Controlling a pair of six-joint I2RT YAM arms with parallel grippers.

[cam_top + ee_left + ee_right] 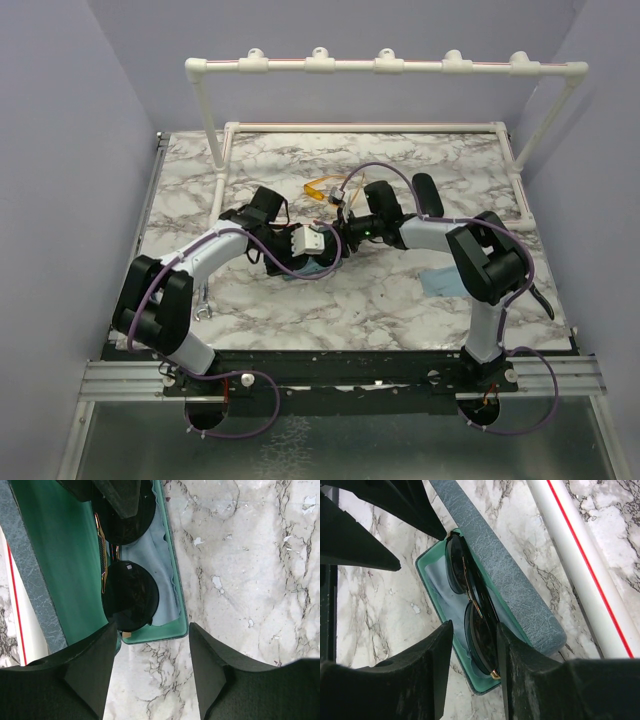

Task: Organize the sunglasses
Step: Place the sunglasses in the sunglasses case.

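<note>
Now the left fingers are hanging released over one corner of the open grey-blue case, gripping nothing, with bare worktop showing between them. Near the middle of the worktop, the dark wire-framed sunglasses are lying inside that case on a pale blue cloth, against the green lining. The right fingers are straddling one lens, parted and apparently not pinching it, so I am judging the placing of this pair as just finishing. Toward the far edge, the yellow-orange sunglasses are waiting out on the marble, with the black oval case to their right. The next move is probably calling for both arms lifting clear, then the lid closing. From above, the arms are hiding the grey-blue case almost wholly, and in the left wrist view one lens is sitting under a finger.
</note>
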